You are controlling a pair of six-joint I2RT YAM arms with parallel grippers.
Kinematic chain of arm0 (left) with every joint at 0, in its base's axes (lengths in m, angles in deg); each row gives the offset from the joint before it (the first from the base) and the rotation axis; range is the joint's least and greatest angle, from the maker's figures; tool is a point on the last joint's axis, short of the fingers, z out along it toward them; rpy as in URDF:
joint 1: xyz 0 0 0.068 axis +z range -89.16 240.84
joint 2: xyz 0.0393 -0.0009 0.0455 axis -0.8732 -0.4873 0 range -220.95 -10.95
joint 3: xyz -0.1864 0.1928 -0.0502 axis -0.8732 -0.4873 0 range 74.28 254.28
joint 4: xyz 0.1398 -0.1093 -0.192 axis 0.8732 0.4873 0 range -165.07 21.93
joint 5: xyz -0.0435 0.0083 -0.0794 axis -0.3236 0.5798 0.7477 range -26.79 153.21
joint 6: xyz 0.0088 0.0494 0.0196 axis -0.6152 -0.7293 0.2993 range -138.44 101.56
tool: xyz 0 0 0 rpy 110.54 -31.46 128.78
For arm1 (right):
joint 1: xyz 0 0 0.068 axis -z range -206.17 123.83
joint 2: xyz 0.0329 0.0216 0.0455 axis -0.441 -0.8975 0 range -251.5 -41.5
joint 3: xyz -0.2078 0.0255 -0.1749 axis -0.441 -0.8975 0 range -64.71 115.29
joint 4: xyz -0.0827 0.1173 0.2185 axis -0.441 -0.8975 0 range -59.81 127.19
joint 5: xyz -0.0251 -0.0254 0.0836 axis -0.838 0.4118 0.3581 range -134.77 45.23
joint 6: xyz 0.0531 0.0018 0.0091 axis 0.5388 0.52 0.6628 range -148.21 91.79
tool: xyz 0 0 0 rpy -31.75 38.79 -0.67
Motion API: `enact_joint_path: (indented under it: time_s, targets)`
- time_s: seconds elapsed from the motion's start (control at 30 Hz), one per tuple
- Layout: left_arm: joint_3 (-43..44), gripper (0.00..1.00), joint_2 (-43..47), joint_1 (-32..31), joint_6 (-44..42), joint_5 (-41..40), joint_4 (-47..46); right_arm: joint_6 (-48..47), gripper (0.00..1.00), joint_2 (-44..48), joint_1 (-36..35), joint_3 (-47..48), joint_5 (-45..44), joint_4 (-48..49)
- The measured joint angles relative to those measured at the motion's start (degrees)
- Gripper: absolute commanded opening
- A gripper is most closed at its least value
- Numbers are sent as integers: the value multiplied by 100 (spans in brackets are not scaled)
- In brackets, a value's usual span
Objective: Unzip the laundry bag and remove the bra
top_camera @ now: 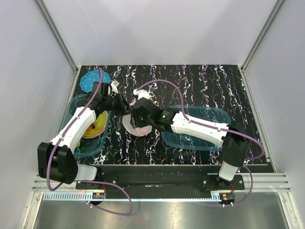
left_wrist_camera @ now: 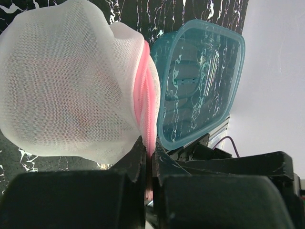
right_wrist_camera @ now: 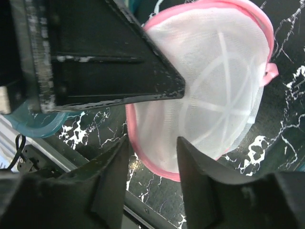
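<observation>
The laundry bag (top_camera: 131,126) is a white mesh case with pink zipper trim, in the middle of the table between both grippers. My left gripper (top_camera: 124,105) is shut on the bag's pink trim (left_wrist_camera: 145,105), pinched between its fingertips (left_wrist_camera: 148,151). My right gripper (right_wrist_camera: 152,145) is open, its jaws standing either side of the bag's near pink rim (right_wrist_camera: 157,169) without closing on it. In the top view it (top_camera: 139,118) sits right over the bag. The bag (right_wrist_camera: 219,86) looks zipped. The bra is hidden; only a faint reddish tint shows through the mesh (left_wrist_camera: 81,119).
A teal tray (top_camera: 217,113) lies on the right under my right arm, also showing in the left wrist view (left_wrist_camera: 200,81). Another teal tray (top_camera: 71,107) on the left holds orange and yellow items (top_camera: 95,128). A blue dotted disc (top_camera: 91,78) lies at the back left.
</observation>
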Motion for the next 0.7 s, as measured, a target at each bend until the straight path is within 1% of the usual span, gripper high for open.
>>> enact_joint_path:
  time_s: [0.03, 0.07, 0.1, 0.17, 0.2, 0.23, 0.3, 0.33, 0.37, 0.43, 0.53, 0.57, 0.7]
  targets:
    - [0, 0, 0, -7, 0, 0, 0, -2, 19, -28, 0, 0, -48, -35]
    - [0, 0, 0, -9, 0, -2, 0, -7, 9, -35, 0, 2, -118, -87]
    - [0, 0, 0, -11, -2, -4, 0, -7, 1, -35, 0, 0, -157, -118]
    - [0, 0, -2, -24, 2, -26, -57, 37, 0, -28, -11, 0, -188, -74]
    - [0, 6, -2, -31, 2, -42, -74, 50, 0, -15, -31, -7, -234, -50]
    - [0, 31, -2, -33, 2, -42, -81, 57, 0, 24, -37, -55, -284, -15]
    - [0, 63, -2, -39, 11, -39, -81, 74, 0, 138, -42, -199, -348, 72]
    - [0, 85, -2, -42, -28, -39, -81, 92, 0, 221, -37, -304, -420, 92]
    - [4, 88, -2, -39, 2, -46, -83, 120, 0, 306, -17, -424, -442, 90]
    - [13, 91, -2, -42, -13, -70, -81, 229, 0, 444, 46, -654, -428, 144]
    - [11, 91, 20, -35, -17, -127, -81, 402, 0, 673, 197, -1095, -337, 350]
    - [2, 89, 44, -35, -17, -153, -85, 468, 0, 765, 267, -1272, -262, 442]
    - [-173, 88, 262, -35, -33, -376, -76, 638, 0, 1019, 466, -1692, -105, 614]
